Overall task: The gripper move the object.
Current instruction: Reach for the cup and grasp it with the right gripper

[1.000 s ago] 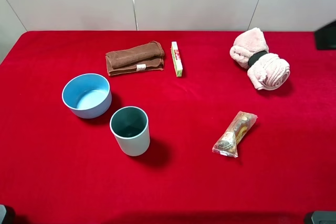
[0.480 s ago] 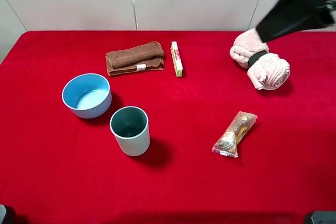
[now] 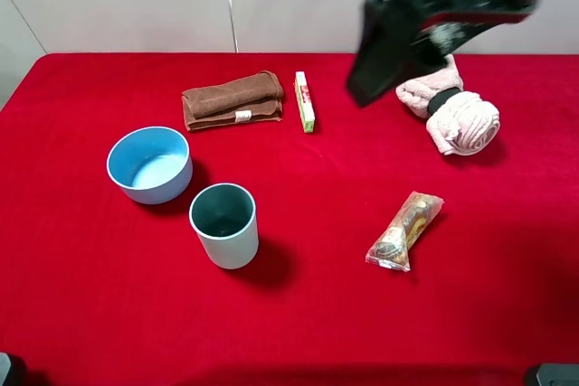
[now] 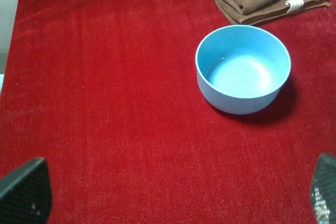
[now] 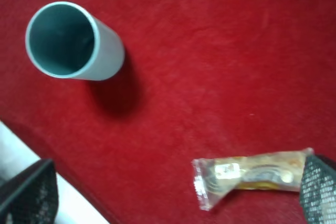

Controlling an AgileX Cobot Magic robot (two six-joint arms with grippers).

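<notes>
The pale blue-green tumbler (image 3: 223, 223) stands upright on the red cloth left of the middle, next to the light-blue bowl (image 3: 150, 164). My right gripper (image 3: 364, 86) hangs high over the far side of the table, well apart from the tumbler. In the right wrist view its fingers (image 5: 29, 192) sit wide apart and empty, with the tumbler (image 5: 73, 40) seen from above. My left gripper (image 4: 173, 198) is open and empty at the table's near left; the tumbler is out of the left wrist view.
A folded brown towel (image 3: 232, 99) and a small green-white box (image 3: 305, 101) lie at the back. A rolled pink towel (image 3: 450, 101) lies at the back right, partly behind the right arm. A clear snack packet (image 3: 404, 230) lies right of the middle. The bowl (image 4: 242, 69) shows in the left wrist view.
The right arm has swung in from the top right corner and moved left over the far side of the table. The tumbler and the other things have not moved.
</notes>
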